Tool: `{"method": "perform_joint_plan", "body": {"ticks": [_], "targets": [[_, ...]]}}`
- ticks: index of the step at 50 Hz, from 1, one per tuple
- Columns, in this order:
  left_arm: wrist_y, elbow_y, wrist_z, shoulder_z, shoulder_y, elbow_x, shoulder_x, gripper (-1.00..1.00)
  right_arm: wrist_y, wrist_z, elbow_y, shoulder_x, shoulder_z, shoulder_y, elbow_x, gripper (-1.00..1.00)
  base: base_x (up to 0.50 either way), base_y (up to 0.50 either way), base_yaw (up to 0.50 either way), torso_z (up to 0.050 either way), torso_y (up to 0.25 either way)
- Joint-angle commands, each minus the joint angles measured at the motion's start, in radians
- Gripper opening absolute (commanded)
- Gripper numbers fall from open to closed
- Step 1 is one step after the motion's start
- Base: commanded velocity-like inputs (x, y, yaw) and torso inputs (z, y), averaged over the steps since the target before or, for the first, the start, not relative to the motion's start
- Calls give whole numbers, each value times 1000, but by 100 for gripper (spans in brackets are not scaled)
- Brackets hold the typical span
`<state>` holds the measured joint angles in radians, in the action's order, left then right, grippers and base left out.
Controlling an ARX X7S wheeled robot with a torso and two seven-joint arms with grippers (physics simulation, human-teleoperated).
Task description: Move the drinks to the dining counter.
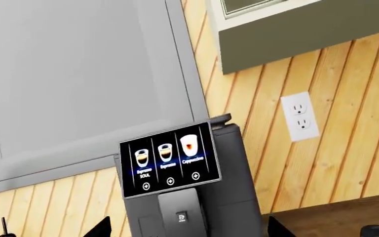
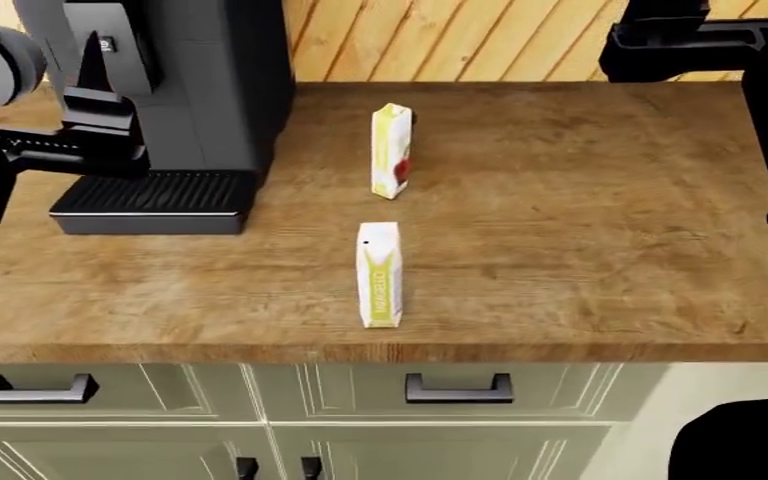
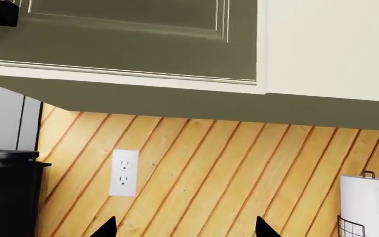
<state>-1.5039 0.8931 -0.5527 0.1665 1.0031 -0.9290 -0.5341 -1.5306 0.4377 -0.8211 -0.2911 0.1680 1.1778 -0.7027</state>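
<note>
Two juice cartons stand upright on the brown wood counter (image 2: 598, 230). The near carton (image 2: 379, 274) is close to the front edge, and the far carton (image 2: 391, 150) is behind it, nearer to the wall; they are apart and do not touch. The far carton shows a red picture on its side. To the left of them the black coffee machine (image 2: 191, 100) stands on the same counter, with its drip tray (image 2: 155, 195) in front.

My left fingers (image 1: 186, 228) are raised and point at the coffee machine's screen (image 1: 170, 159), which shows three drinks. Only the two dark tips are visible at the edge of the left wrist view, with a wide gap between them and nothing inside, so they are spread and empty. In this view a small piece of yellow shows on the counter at the corner; I cannot tell what it is.

My right fingers (image 3: 184, 228) also show only two dark tips, wide apart, nothing between them. They face the wood plank wall (image 3: 229, 168) with a white outlet (image 3: 124, 173), under a cupboard (image 3: 130, 39). A paper towel roll (image 3: 370, 205) stands at the side.

Below the counter are drawers with dark handles (image 2: 458, 387).
</note>
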Motion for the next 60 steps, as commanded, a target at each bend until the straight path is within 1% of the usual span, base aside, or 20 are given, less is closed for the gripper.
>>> {"method": "perform_joint_plan", "body": {"ticks": [1, 8, 16, 28, 31, 33, 34, 36, 37, 38, 39, 40, 41, 44, 45, 47, 49, 52, 55, 60], "targets": [[2, 1, -21, 11, -2, -34, -12, 100, 31, 4, -11, -27, -20, -8, -39, 100, 332, -454, 0, 0, 0], [13, 1, -30, 13, -9, -44, -18, 100, 43, 15, -6, -38, -37, -14, -43, 100, 462, -395, 0, 0, 0], [18, 3, -45, 10, -16, -61, -24, 100, 29, 34, 2, -46, -32, -29, -57, 100, 310, -136, 0, 0, 0], [29, 13, -64, 25, -28, -104, -35, 100, 29, 60, 2, -64, -57, -43, -71, 100, 61, -8, 0, 0, 1], [9, 10, -72, 58, -21, -150, -24, 100, 23, 67, 10, -64, -63, -40, -79, 100, 0, 0, 0, 0, 0], [-12, 2, -75, 102, -17, -213, -12, 100, 20, 71, 14, -66, -70, -39, -85, 100, 0, 0, 0, 0, 0], [-27, -5, -86, 148, -15, -271, -4, 100, 17, 75, 15, -67, -73, -38, -86, 100, 0, 0, 0, 0, 0], [-49, -30, -130, 206, 0, -417, -5, 100, 20, 77, 19, -69, -75, -39, -89, 100, 0, 0, 0, 0, 0], [-14, -104, -200, 242, -4, -567, -20, 100, 18, 79, 21, -70, -79, -37, -90, 100, 0, 0, 0, 0, 0], [11, -119, -255, 244, 0, -717, -44, 100, 15, 82, 23, -70, -77, -34, -94, 100, 0, 0, 0, 0, 0], [36, -132, -290, 238, -1, -804, -80, 100, 15, 84, 25, -70, -79, -32, -96, 100, 0, 0, 0, 0, 0], [52, -135, -308, 236, -5, -843, -96, 100, 17, 86, 27, -70, -81, -32, -96, 100, 0, 0, 0, 0, 0], [92, -153, -344, 234, -26, -924, -125, 100, 23, 87, 31, -70, -87, -34, -95, 100, 0, 0, 0, 0, 0], [125, -148, -378, 229, -48, -1002, -169, 100, 25, 93, 34, -69, -93, -34, -102, 100, 0, 0, 0, 0, 0], [155, -159, -384, 222, -75, -1073, -189, 100, 20, 95, 33, -68, -95, -29, -106, 100, 0, 0, 0, 0, 0], [177, -166, -394, 229, -99, -1108, -203, 100, 17, 99, 34, -68, -93, -29, -113, 100, 0, 0, 0, 0, 0], [183, -163, -370, 261, -106, -1128, -205, 100, 12, 104, 36, -68, -88, -32, -119, 100, 0, 0, 0, 0, 0], [178, -150, -363, 273, -114, -1138, -220, 100, 7, 113, 38, -70, -90, -32, -125, 100, 0, 0, 0, 0, 0], [174, -156, -329, 306, -142, -1175, -231, 100, 2, 121, 44, -70, -87, -31, -134, 100, 0, 0, 0, 0, 0], [171, -165, -302, 368, -182, -1213, -256, 100, -22, 135, 60, -48, -36, -32, -183, 100, 0, 0, 0, 0, 0]]}}
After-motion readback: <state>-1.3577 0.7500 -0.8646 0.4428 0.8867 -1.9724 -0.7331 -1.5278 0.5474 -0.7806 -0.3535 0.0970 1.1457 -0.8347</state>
